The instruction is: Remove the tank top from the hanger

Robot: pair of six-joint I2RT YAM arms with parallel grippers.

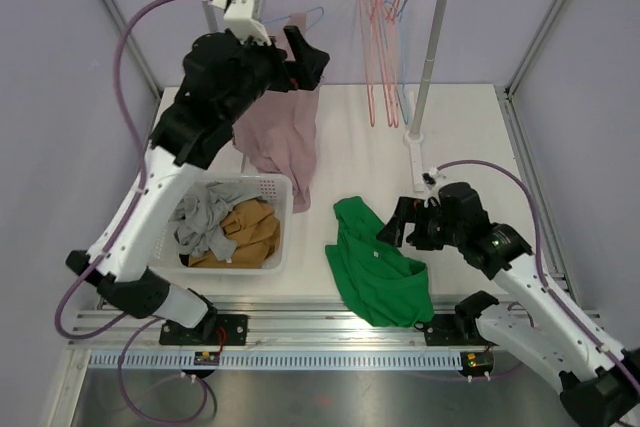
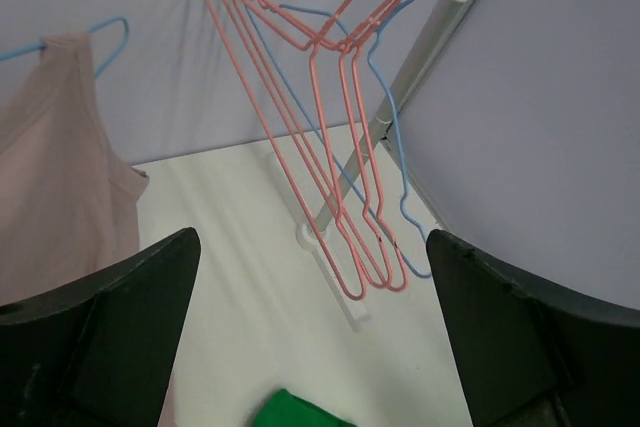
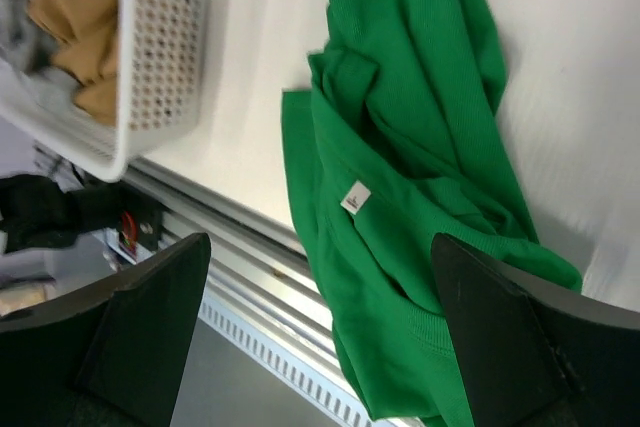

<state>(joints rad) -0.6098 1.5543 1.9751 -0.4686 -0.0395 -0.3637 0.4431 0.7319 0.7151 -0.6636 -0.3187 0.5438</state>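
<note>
A crumpled green shirt (image 3: 420,147) lies on the white table (image 3: 580,97), its white tag (image 3: 354,197) facing up. Left of the shirt stands a white perforated basket (image 3: 160,57) holding tan cloth (image 3: 85,17). The right gripper (image 3: 320,244) hangs over the shirt, fingers spread wide.

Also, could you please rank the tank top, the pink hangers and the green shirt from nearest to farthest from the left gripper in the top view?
From the left gripper:
1. The tank top, hanging right beside and below it, at the left.
2. The pink hangers, off to its right at about the same height.
3. The green shirt, lying flat well below it, towards the front.
</note>
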